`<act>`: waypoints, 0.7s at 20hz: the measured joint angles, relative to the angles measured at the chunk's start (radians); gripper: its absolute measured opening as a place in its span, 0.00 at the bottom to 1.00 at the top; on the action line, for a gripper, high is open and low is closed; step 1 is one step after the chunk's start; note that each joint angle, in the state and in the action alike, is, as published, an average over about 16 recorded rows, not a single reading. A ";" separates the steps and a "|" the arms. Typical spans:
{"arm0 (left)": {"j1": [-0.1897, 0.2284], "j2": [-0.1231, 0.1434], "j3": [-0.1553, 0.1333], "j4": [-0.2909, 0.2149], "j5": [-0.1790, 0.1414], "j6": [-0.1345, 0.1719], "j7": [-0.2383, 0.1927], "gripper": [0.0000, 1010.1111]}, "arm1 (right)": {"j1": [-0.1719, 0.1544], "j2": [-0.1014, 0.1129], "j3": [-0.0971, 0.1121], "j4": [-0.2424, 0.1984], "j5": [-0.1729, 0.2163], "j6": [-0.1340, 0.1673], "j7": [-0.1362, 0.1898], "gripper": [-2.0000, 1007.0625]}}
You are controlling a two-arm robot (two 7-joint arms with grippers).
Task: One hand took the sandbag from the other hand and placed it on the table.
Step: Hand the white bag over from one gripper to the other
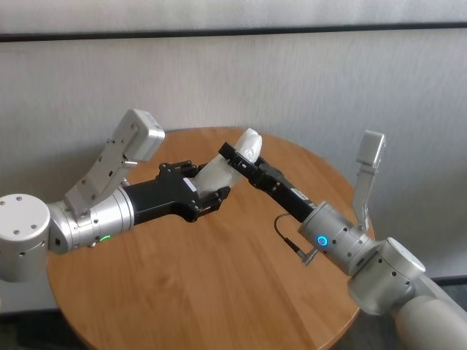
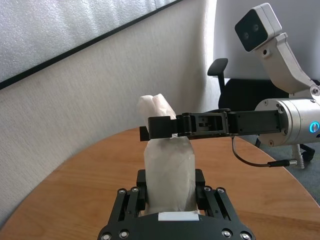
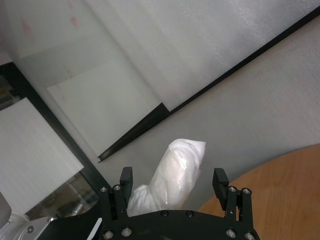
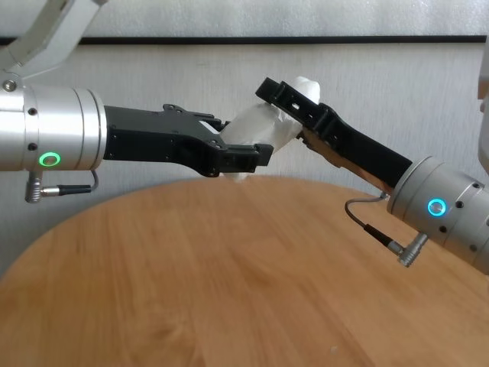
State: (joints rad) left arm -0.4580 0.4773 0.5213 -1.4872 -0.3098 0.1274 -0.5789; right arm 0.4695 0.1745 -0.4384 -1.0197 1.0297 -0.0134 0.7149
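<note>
While raised above the table [image 1: 219,292], sandbag [image 1: 228,166] seen clamped at lower end in left gripper [image 1: 206,191] (green ring), upper end tilting up twd far wall. Rt gripper [image 1: 244,158] (cyan ring) positioned w/ fingers [image 3: 220,181] spread either side of bag's upper part, gaps visible both sides, not gripping. Noted in chest view: bag well clear of tabletop, bridging both grippers.

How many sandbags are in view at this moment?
1. The sandbag is held above the table, clamped at its lower end in the left gripper, with the open right gripper straddling its upper end. None lies on the table.
</note>
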 joint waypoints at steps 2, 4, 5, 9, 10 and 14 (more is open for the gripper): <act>0.000 0.000 0.000 0.000 0.000 0.000 0.000 0.57 | 0.004 -0.001 -0.004 0.005 -0.001 0.002 -0.001 0.99; 0.000 0.000 0.000 0.000 0.000 0.000 0.000 0.57 | 0.007 -0.002 -0.006 0.008 -0.002 0.001 -0.002 0.97; 0.000 0.000 0.000 0.000 0.000 0.000 0.000 0.57 | 0.008 -0.002 -0.007 0.009 -0.003 0.001 -0.002 0.96; 0.000 0.000 0.000 0.000 0.000 0.000 0.000 0.57 | 0.009 -0.002 -0.007 0.009 -0.005 -0.001 -0.002 0.90; 0.000 0.000 0.000 0.000 0.000 0.000 0.000 0.57 | 0.008 -0.002 -0.007 0.008 -0.005 -0.001 -0.002 0.88; 0.000 0.000 0.000 0.000 0.000 0.000 0.000 0.57 | 0.007 -0.001 -0.006 0.007 -0.006 -0.002 -0.002 0.77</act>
State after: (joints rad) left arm -0.4580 0.4773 0.5213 -1.4872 -0.3097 0.1275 -0.5787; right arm 0.4768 0.1733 -0.4443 -1.0126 1.0240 -0.0152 0.7134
